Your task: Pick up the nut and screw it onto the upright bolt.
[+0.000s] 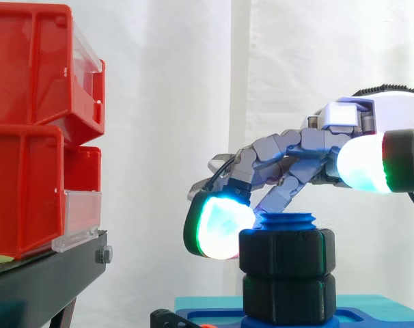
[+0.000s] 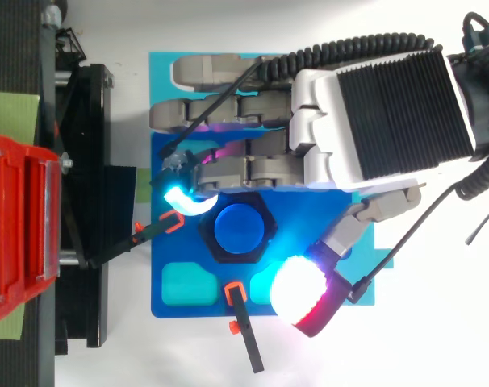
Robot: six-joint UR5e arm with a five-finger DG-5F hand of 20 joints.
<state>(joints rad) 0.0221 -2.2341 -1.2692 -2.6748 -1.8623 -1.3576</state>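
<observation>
A blue upright bolt (image 2: 240,228) stands on a blue base plate (image 2: 169,305). A black hexagonal nut (image 1: 287,251) sits around its top, with only the bolt's threaded tip (image 1: 287,221) showing above it. A second black nut (image 1: 287,297) lies directly beneath on the same bolt. My hand (image 2: 374,105) reaches in from the right above the bolt. One bent finger rests its cyan-glowing pad (image 1: 219,229) against the upper nut's left side. The thumb (image 1: 371,164) is raised to the right, apart from the nut. The hand is open and holds nothing.
Red bins (image 1: 29,137) are stacked on a black stand (image 1: 50,273) at the left. Two black clamps with orange tips (image 2: 158,230) (image 2: 240,322) hold the base plate at its left and front edges. A white curtain hangs behind.
</observation>
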